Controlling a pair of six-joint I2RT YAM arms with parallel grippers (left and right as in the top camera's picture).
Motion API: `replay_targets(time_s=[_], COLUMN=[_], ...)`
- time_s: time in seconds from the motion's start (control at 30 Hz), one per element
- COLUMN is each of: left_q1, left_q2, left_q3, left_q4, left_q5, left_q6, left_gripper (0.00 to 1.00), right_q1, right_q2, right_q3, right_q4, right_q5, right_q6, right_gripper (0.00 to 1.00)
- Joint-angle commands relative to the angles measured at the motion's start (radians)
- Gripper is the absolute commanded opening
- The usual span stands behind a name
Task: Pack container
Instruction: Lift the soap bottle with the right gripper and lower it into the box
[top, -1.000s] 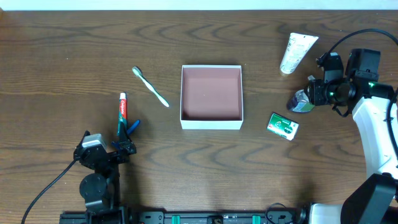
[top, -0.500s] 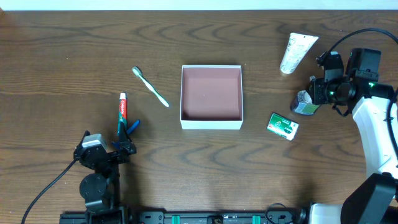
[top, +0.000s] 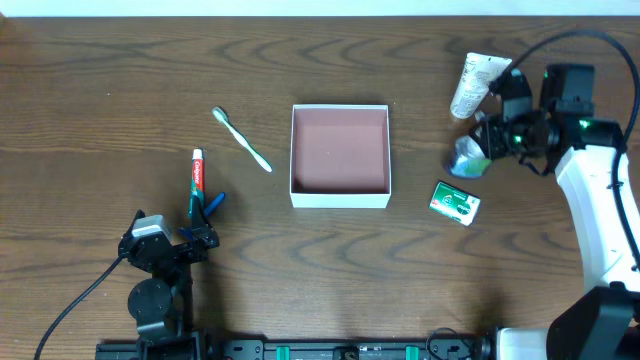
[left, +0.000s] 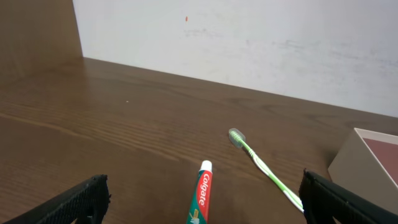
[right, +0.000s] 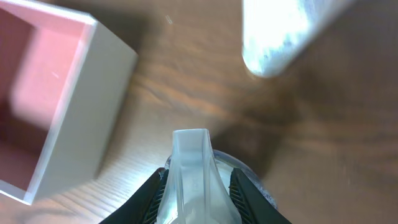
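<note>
overhead / container: the container (top: 340, 199) sits mid-table, open side up, and its reddish inside looks bare, so nothing is packed yet.
overhead / right gripper: the right gripper (top: 478, 152) is to the right of the container, well apart from it, and clamped on a small clear item (top: 466, 160). I can't tell what the item is.
overhead / neighbours: a white tube (top: 476, 84) lies just behind the right gripper and a green packet (top: 455, 201) just in front of it. Neither one is held.
overhead / left side: the left gripper (top: 204, 209) sits at the near end of the toothpaste (top: 197, 176). A toothbrush (top: 242, 140) lies between the toothpaste and the container.
left wrist / jaws: spread wide, one finger at each frame edge, gripping nothing. The toothpaste runs out from between them, with the toothbrush past it and a container corner at far right.
right wrist / grip: the jaws are narrow, pinching the small clear item from both sides. The container wall is to the left and the white tube is a blur above. The item is off the table.
step: my read is first pick made, transfer pending.
next move: needs enough lift to clear the white wall, then travel toward the container and a release over its floor. The left arm is placed for the toothpaste.
</note>
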Motion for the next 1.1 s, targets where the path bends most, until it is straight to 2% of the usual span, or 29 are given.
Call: replay_targets(time_s=[0.0,0.27,0.47,0.83,1.07], left_q1=[0.006,0.006,0.006,0.006,0.006], left_q2=[-0.006,-0.006,-0.006,-0.006,-0.006], left_q3=[-0.013,-0.013,-0.013,-0.013,-0.013], left_q4=[-0.04,-0.04,-0.04,-0.04,-0.04], left_q5=[0.011,0.011,0.011,0.011,0.011], left_q6=[0.013,0.013,0.013,0.013,0.013], left_gripper=[0.98,0.98,0.98,0.98,0.98], right_q1=[0.059,0.154,0.227,0.394,0.46], right_q2=[-0.014,-0.013,-0.013,0.001,0.124], right_q3=[0.127,0.253,0.283,0.282,0.282], right_q4=[-0.013,-0.028,0.042,0.198,0.207], right_q5=[-0.011,-0.011,0.003,0.033,0.069], right_q6=[0.069,0.174,0.245,0.239,0.239], right_gripper=[0.01,0.01,0.01,0.02,0.01])
